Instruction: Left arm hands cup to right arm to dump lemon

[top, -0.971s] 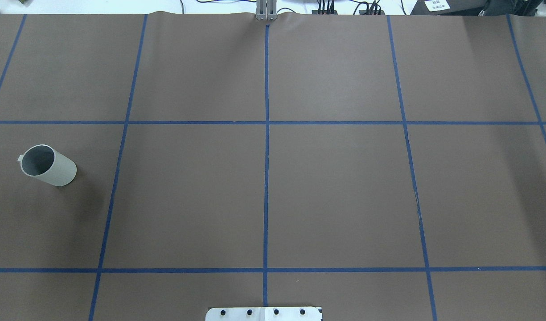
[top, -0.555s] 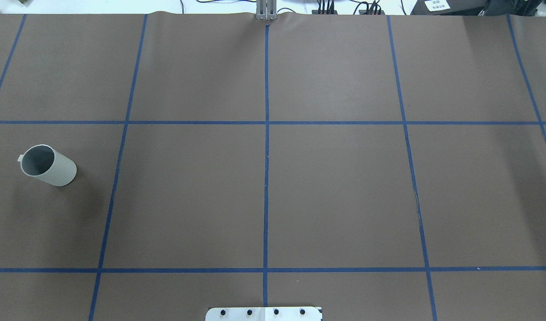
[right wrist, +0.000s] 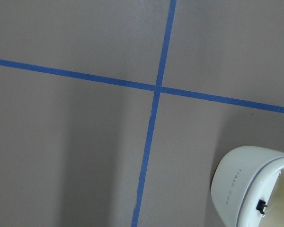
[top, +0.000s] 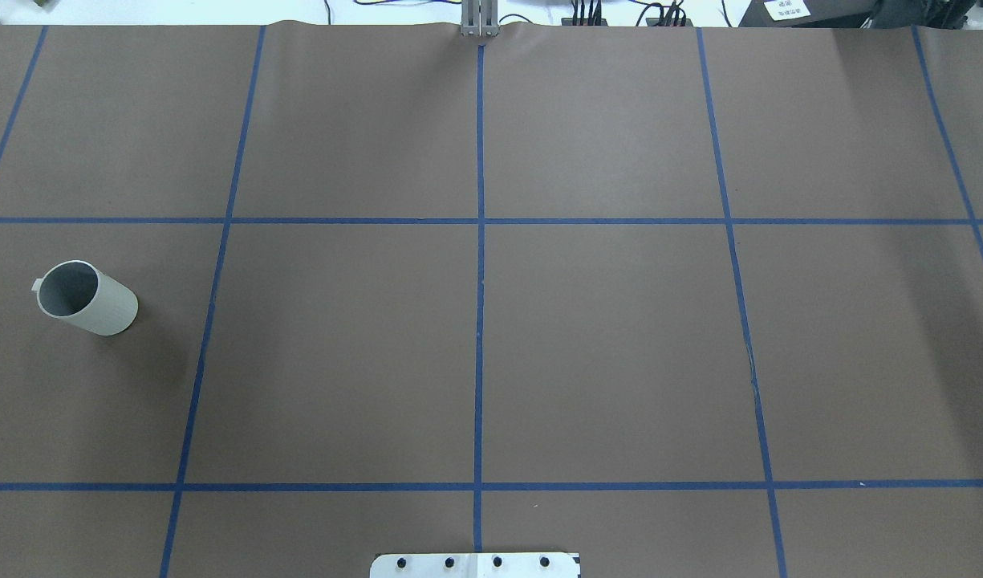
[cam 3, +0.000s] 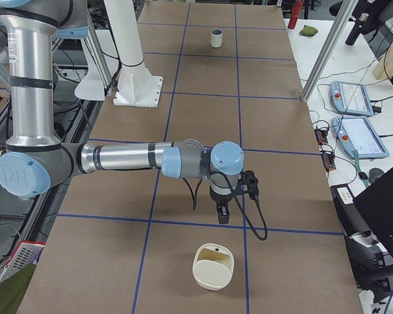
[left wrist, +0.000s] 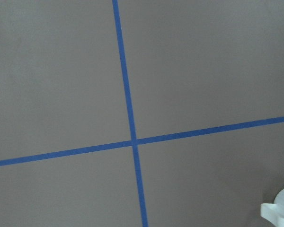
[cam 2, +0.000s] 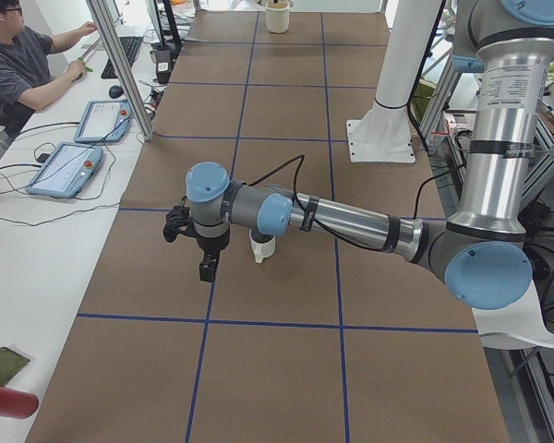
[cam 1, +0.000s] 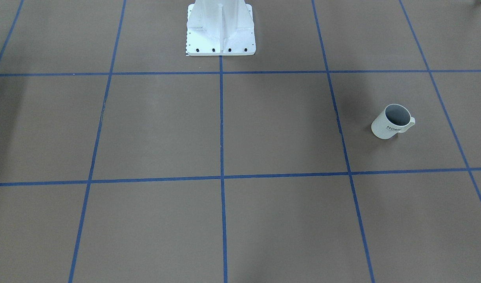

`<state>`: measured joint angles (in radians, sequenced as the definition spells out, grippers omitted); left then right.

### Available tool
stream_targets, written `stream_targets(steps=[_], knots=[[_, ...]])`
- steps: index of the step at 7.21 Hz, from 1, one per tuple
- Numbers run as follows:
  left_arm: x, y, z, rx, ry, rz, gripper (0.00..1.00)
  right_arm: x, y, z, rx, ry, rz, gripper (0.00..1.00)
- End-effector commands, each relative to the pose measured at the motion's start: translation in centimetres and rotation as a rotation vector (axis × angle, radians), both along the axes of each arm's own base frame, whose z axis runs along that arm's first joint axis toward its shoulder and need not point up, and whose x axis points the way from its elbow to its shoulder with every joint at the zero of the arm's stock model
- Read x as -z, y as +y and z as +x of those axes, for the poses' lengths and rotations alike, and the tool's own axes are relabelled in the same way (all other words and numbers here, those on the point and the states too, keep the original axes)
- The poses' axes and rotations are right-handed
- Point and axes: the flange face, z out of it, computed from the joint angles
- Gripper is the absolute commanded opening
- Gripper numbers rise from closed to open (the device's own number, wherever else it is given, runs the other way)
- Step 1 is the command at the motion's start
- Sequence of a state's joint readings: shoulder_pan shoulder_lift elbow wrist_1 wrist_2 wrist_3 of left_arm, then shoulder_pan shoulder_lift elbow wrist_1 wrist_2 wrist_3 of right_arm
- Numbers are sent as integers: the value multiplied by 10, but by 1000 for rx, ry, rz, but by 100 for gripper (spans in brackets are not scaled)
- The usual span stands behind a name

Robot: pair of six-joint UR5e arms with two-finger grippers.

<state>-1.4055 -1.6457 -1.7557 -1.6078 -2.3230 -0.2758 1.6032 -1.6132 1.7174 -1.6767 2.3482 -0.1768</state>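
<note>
The cup (cam 1: pixel 393 122) is an off-white mug with "HOME" on its side. It stands upright on the brown table, at the left in the overhead view (top: pixel 86 299). Its handle shows in the left wrist view (left wrist: pixel 280 211). Its inside looks dark grey and no lemon shows. My left gripper (cam 2: pixel 205 272) hangs fingers down just beside the cup (cam 2: pixel 262 246), apart from it. My right gripper (cam 3: pixel 223 214) hangs fingers down at the table's other end, far from the cup (cam 3: pixel 217 37). Both grippers show only in side views, so I cannot tell whether they are open or shut.
A cream trash can (cam 3: pixel 213 265) lies on the table near my right gripper and shows in the right wrist view (right wrist: pixel 253 189). The white robot pedestal (cam 1: pixel 220 33) stands mid-table. An operator (cam 2: pixel 18 65) sits at a side bench with pendants (cam 2: pixel 66 168).
</note>
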Motion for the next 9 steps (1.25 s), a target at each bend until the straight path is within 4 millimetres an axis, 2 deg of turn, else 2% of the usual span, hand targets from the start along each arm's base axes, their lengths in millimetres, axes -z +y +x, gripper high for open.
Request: stream_targets(steps=[1, 3, 4, 5, 7, 9], knots=[[30, 34, 54, 121, 49, -162, 100, -2, -1, -3, 4, 1, -5, 100], [10, 76, 101, 201, 103, -234, 100, -8, 2, -3, 3, -1, -22, 100], [5, 87, 125, 241, 91, -251, 100, -9, 2, -3, 2, -3, -24, 100], [-8, 92, 147, 242, 38, -243, 100, -8, 2, -3, 3, -2, -22, 100], [-27, 95, 165, 215, 6, -266, 100, -9, 3, -4, -1, -9, -29, 100], [-28, 97, 180, 201, 3, -283, 100, -9, 3, -4, -1, -12, -29, 100]])
